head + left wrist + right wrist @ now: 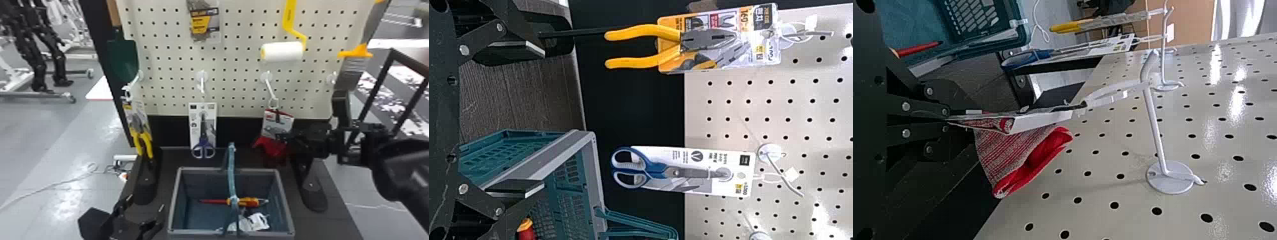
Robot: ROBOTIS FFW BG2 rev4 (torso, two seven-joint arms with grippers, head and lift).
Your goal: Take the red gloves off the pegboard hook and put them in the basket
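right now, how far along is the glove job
Done: the right gripper is shut on the card of the red gloves.
In hand: freeing them; their white loop hangs on the hook.
Left: unhook them and lower them into the basket, where a screwdriver lies.

Pegboard (242, 73) stands behind the basket (174, 201), which sits on the table (338, 198). Lower row, left to right, each hung on its own hook: pliers (138, 123), scissors (203, 143), gloves (275, 148). Upper area: trowel (123, 57) at left, above the pliers; hanging packet (199, 24) above the scissors; paint roller (282, 51) above the gloves. In the basket: screwdriver (249, 201) lying crosswise, small pack (258, 221) before it. Basket handle (231, 172) upright, passing in front of the screwdriver.
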